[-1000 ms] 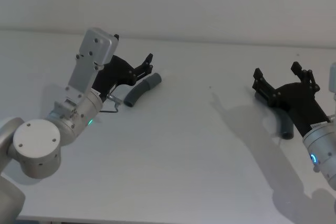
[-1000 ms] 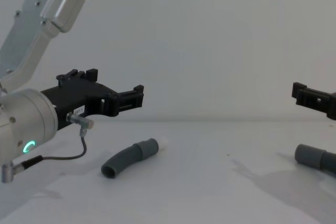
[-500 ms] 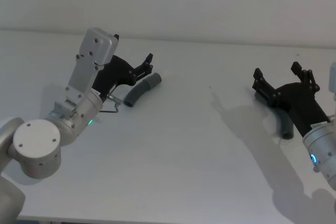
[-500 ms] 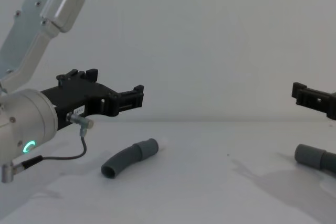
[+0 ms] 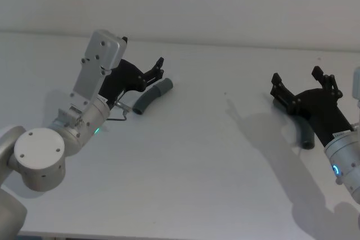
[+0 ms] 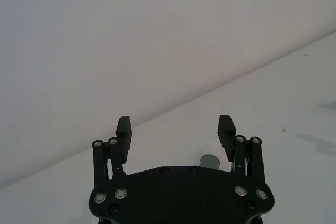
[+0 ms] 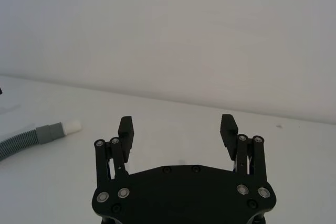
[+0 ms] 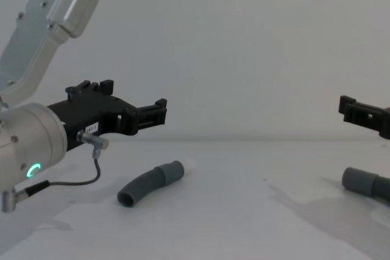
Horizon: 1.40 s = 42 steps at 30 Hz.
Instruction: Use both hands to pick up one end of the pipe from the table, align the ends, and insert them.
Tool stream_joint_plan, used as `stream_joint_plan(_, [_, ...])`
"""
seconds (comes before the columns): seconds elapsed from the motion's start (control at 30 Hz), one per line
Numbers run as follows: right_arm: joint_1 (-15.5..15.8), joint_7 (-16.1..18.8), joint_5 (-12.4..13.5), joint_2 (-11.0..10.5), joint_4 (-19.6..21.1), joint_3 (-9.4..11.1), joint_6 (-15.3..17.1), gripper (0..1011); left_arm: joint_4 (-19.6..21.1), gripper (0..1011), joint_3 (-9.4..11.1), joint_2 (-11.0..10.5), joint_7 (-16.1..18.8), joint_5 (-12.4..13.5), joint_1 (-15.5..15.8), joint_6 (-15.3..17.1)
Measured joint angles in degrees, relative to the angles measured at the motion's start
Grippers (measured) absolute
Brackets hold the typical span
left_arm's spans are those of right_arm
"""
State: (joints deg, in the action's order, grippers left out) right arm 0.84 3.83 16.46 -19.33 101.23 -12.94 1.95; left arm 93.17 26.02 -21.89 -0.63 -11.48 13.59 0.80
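A short curved grey pipe lies on the white table at the left. Its cuff ends in a narrow white tip, and its other end is a hollow mouth. My left gripper hovers open just above and behind this piece, with nothing between its fingers. Another grey pipe end lies at the right, partly hidden under my right gripper. In the chest view it shows as a smooth cuff. The right gripper is open and empty above it.
The table's far edge meets a plain white wall. A thin black cable loops from the left wrist, near the table. The wide stretch of table between the two arms is bare.
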Motion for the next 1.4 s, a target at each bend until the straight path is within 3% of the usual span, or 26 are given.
stream_joint_plan(0.67, [0.0,0.0,0.0,0.0,0.0,0.0,0.0,1004,0.0,1000,0.0,0.0,0.0,0.0,0.0,0.1])
stream_joint_plan(0.83, [0.0,0.0,0.0,0.0,0.0,0.0,0.0,1004,0.5,1000,0.0,0.0,0.0,0.2,0.0,1.5])
stream_joint_plan(1.07, [0.0,0.0,0.0,0.0,0.0,0.0,0.0,1004,2.6,1000,0.1,-0.7,0.1,0.5,0.2,7.3])
stream_joint_plan(1.13, [0.0,0.0,0.0,0.0,0.0,0.0,0.0,1004,3.7,1000,0.0,-1.1,0.0,0.5,0.4,10.8])
stream_joint_plan(1.2, [0.0,0.0,0.0,0.0,0.0,0.0,0.0,1004,4.1,1000,0.0,-1.3,-0.1,0.5,0.5,11.7])
stream_joint_plan(1.27, [0.0,0.0,0.0,0.0,0.0,0.0,0.0,1004,5.1,1000,-0.3,-1.9,-0.5,0.5,0.8,15.1])
stream_joint_plan(1.4, [0.0,0.0,0.0,0.0,0.0,0.0,0.0,1004,6.0,1000,-0.6,-2.6,-1.0,0.4,1.2,18.7])
